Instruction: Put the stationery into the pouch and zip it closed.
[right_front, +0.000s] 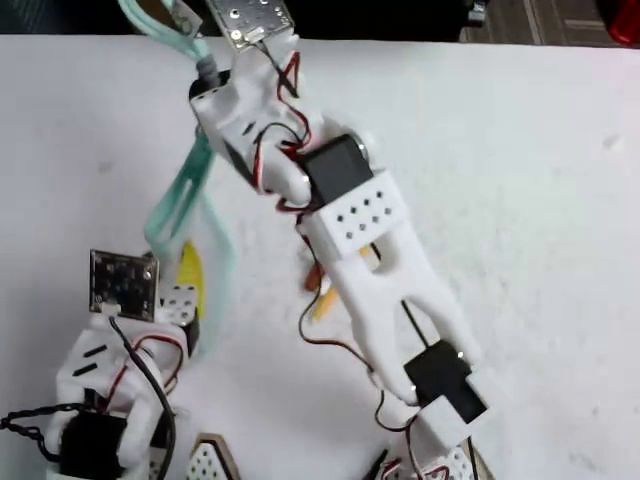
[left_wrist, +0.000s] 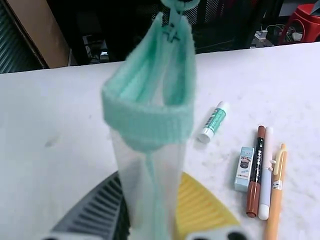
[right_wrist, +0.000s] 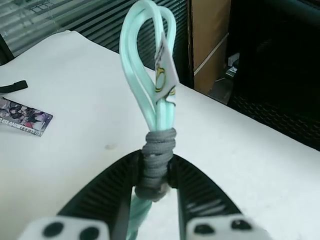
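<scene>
The pouch (left_wrist: 150, 125) is see-through with mint-green trim and hangs stretched between both arms. My left gripper (left_wrist: 150, 205) is shut on its lower end, between a grey finger and a yellow finger (left_wrist: 200, 205). My right gripper (right_wrist: 155, 182) is shut on the grey cord knot (right_wrist: 156, 155) below the mint loop (right_wrist: 147, 75). In the high view the pouch (right_front: 185, 190) runs from the left gripper (right_front: 190, 295) up to the right gripper (right_front: 207, 75). On the table beside the pouch lie a glue stick (left_wrist: 213, 121), an eraser (left_wrist: 244, 161), a brown marker (left_wrist: 255, 170), a white pen (left_wrist: 266, 172) and an orange pen (left_wrist: 275, 195).
The right arm (right_front: 390, 280) crosses the white table (right_front: 520, 160) diagonally, above the orange pen (right_front: 322, 302). A printed card (right_wrist: 22, 120) and a black strap (right_wrist: 12, 86) lie on the table. Past the table's far edge are dark boxes and a red object (left_wrist: 302, 17).
</scene>
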